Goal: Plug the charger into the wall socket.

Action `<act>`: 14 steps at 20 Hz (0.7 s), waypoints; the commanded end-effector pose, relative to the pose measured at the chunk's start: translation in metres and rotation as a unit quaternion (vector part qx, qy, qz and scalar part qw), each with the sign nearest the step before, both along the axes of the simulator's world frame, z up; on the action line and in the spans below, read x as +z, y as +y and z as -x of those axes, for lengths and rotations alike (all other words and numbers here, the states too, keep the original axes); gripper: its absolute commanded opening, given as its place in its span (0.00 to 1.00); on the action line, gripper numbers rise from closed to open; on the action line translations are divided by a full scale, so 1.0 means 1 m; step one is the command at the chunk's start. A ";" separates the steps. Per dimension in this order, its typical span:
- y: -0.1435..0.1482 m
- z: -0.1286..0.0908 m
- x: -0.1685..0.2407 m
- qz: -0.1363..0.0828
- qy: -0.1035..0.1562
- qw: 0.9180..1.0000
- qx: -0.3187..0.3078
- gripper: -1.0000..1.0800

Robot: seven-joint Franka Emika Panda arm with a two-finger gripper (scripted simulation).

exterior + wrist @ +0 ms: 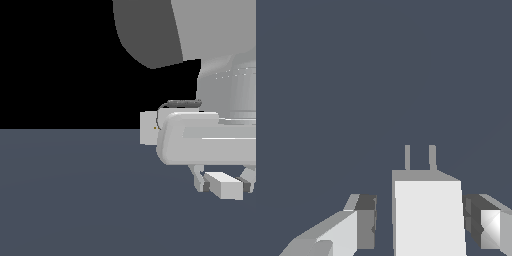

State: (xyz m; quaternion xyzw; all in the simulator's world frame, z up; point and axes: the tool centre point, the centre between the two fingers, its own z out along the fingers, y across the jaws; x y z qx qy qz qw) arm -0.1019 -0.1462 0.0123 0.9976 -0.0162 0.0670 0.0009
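Observation:
The charger point(226, 187) is a small light-grey block low at the exterior view's right, between my gripper's point(225, 184) two fingers. In the wrist view the charger point(428, 220) shows two thin prongs point(407, 157) pointing away from me. One finger point(367, 222) stands a small gap off its side, while the other finger point(476, 225) is almost against it. The gripper point(423, 230) is open around the block. The wall socket point(147, 128) is an upright grey plate farther back, partly hidden behind my hand, with one yellowish dot showing.
A dark blue-grey floor point(75, 200) runs under everything. The arm's large grey body point(200, 35) fills the upper part of the exterior view's right side. A thin dark cable point(182, 103) loops over the hand.

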 end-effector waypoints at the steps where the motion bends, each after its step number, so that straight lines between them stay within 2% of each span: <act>1: 0.000 0.000 -0.001 0.000 -0.001 1.000 0.000 0.00; 14: 0.002 -0.004 0.002 0.000 -0.001 1.000 -0.001 0.00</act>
